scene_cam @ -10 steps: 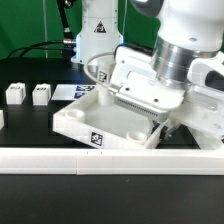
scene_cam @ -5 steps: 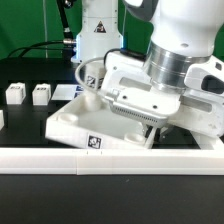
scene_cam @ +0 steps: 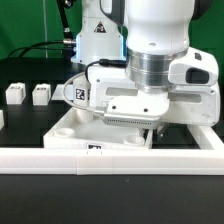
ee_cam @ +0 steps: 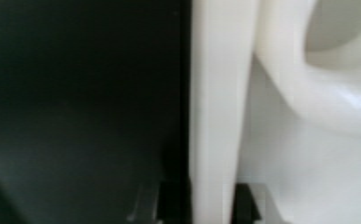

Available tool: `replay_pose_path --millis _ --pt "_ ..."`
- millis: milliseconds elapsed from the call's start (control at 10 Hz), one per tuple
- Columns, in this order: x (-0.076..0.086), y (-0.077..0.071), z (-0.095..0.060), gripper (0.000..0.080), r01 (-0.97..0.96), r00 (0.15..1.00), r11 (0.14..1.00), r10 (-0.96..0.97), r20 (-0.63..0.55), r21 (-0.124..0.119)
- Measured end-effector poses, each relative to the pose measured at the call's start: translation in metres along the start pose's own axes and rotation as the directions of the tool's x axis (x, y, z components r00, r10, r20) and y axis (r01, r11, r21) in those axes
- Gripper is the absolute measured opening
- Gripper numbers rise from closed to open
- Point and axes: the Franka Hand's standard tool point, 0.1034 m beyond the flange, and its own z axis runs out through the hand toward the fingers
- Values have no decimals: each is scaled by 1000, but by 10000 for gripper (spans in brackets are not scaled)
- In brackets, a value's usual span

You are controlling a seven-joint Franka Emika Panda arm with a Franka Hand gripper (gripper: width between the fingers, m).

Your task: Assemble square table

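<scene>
- The gripper (scene_cam: pixel 153 128), centre-right of the exterior view, is closed on the square tabletop's (scene_cam: pixel 72 130) raised rim (ee_cam: pixel 221 100).
- The rim's long axis runs straight between the fingers (ee_cam: pixel 156 208), with a corner socket (ee_cam: pixel 328 95) just beside.

This was a robotics lab. A big white arm (scene_cam: pixel 150 40) rose over a plain black table (scene_cam: pixel 30 75), with a green screen (scene_cam: pixel 25 25) hung behind it. The small legs (scene_cam: pixel 14 93) and the top (scene_cam: pixel 70 128) wore printed black-and-white tags, and a low white rail (scene_cam: pixel 40 158) ran along the table's front. All the loose parts were plain white plastic.
</scene>
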Motion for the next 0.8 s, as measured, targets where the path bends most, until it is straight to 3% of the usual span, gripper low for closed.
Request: replay_pose_path --millis 300,400,600,800 --pt "0 0 0 54 27 1000 1000 -27 1 7" --pt "9 10 0 54 161 987 987 -161 -28 20" --pt "26 46 -2 54 388 915 921 -383 -124 23" --pt "32 46 2 58 450 880 893 -441 -176 12"
